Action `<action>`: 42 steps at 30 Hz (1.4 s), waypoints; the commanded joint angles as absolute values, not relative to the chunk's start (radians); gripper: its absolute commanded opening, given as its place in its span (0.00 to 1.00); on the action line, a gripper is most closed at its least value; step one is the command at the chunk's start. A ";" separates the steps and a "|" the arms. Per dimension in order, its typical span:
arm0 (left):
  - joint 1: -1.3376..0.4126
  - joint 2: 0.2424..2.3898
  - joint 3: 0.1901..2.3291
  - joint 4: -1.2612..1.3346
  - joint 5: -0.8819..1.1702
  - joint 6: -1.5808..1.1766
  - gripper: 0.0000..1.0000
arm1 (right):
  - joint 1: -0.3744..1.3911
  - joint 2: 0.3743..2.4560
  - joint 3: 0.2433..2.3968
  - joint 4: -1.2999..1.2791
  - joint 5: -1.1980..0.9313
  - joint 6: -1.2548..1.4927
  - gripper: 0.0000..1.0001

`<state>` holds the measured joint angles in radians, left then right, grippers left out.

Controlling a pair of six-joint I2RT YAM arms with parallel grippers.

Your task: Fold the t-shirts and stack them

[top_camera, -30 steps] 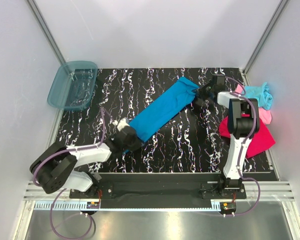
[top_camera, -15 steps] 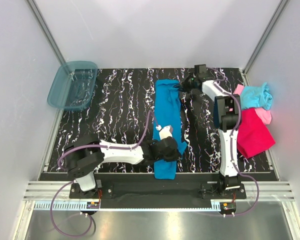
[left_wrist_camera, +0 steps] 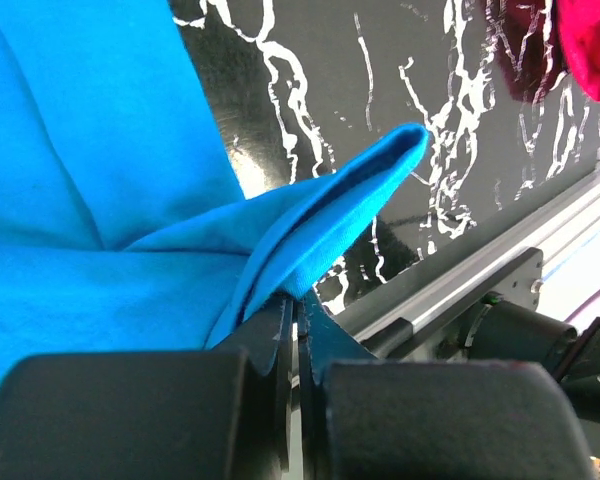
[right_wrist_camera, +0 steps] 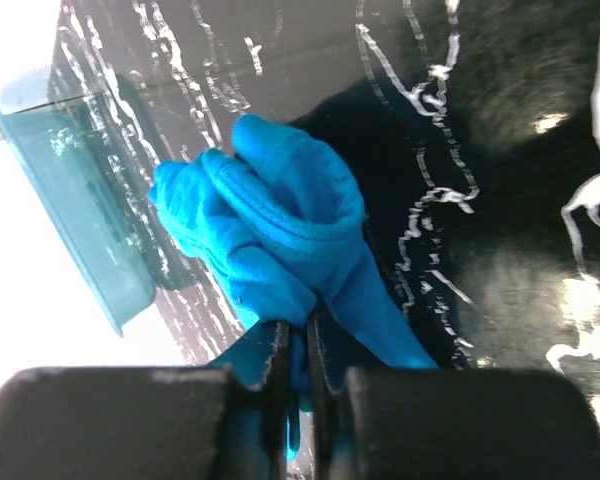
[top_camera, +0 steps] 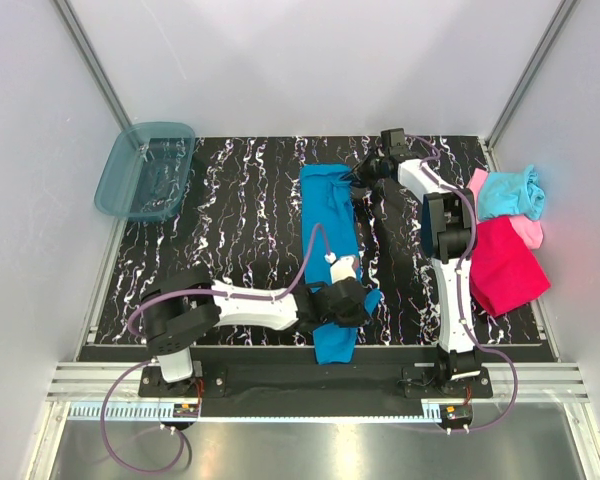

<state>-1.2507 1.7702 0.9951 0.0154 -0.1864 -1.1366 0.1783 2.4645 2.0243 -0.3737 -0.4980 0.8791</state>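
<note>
Left gripper (left_wrist_camera: 296, 315): clamping blue t-shirt (top_camera: 330, 215) fold ahead of it; arm reaching low, rightward.
Right gripper (right_wrist_camera: 298, 335): pinching its bunched end; arm stretching forward.

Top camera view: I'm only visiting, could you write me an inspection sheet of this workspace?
Surface: black marbled table.
Job's things: blue t-shirt stretched lengthwise mid-table; magenta-red t-shirt, pink t-shirt, aqua t-shirt heaped at right edge.
Clutter: teal bin, far left corner.
Pincers: left pincer shut on blue t-shirt's near end, right pincer shut on its far end.
Cables: purple cables along both arms.
Surroundings: white walls.
</note>
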 commanded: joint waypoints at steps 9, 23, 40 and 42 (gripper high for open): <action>-1.255 1.594 0.874 -0.037 -0.324 -1.097 0.04 | 0.175 2.338 1.930 -0.383 -0.413 0.778 0.24; -1.255 1.557 0.844 -0.035 -0.345 -1.083 0.03 | 0.175 2.152 1.794 -0.281 -0.330 0.755 0.91; -1.272 1.548 1.069 -0.161 -0.316 -0.813 0.76 | 0.175 1.778 1.513 -0.242 -0.264 0.732 0.98; -1.272 1.467 1.086 -0.202 -0.336 -0.761 0.77 | 0.175 1.720 1.454 -0.242 -0.264 0.730 0.98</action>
<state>-1.2697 1.6035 1.0237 -0.1555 -0.2703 -0.8700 0.1764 1.8313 1.5059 -0.2604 -0.2798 0.7540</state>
